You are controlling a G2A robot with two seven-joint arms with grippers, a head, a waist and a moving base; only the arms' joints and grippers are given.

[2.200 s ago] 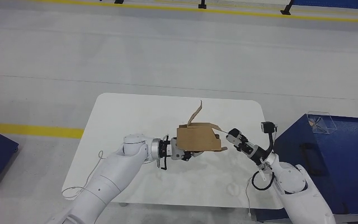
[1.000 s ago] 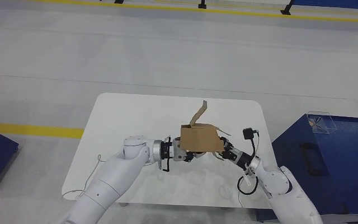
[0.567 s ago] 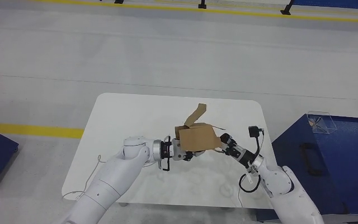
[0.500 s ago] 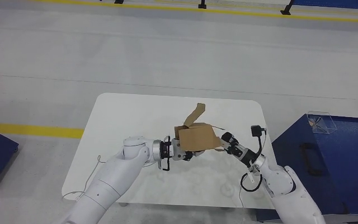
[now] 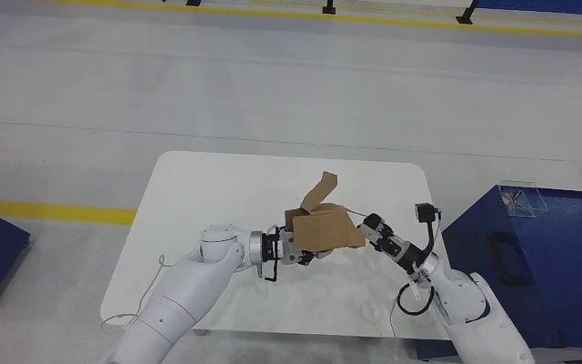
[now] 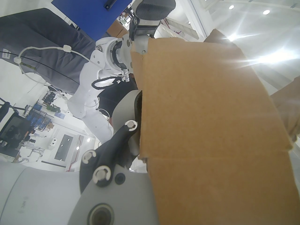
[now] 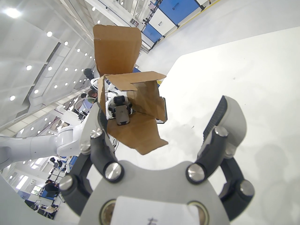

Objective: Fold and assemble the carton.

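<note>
Between the two end effectors, above the white counter (image 5: 209, 200), the carton (image 5: 320, 229) is hanging as an open, unfinished sleeve and appears to be riding clear of the surface. The left end effector (image 5: 293, 247) is clamping one carton wall, with one finger (image 7: 121, 115) sitting inside the sleeve and the other outside it. The right end effector (image 7: 161, 105) is standing wide and gripping nothing. The open end of the carton is facing it directly, and one of its fingers (image 7: 99, 118) is lying just beside the edge of a side flap. A tall flap (image 7: 116, 50) is standing up beyond the opening, while a lower flap (image 7: 140, 139) is projecting toward the right end effector. No flap is looking tucked, so folding is judged to be at an early stage. Several faults are looming from this position. Because the left end effector is pinching a single wall, any push from the right end effector is risking rotation or collapse of the sleeve. A push landing off the crease is likely to be buckling the panel rather than folding it. The finger nearest the side flap is also risking a snag on that edge, dragging the carton out of the clamp.
</note>
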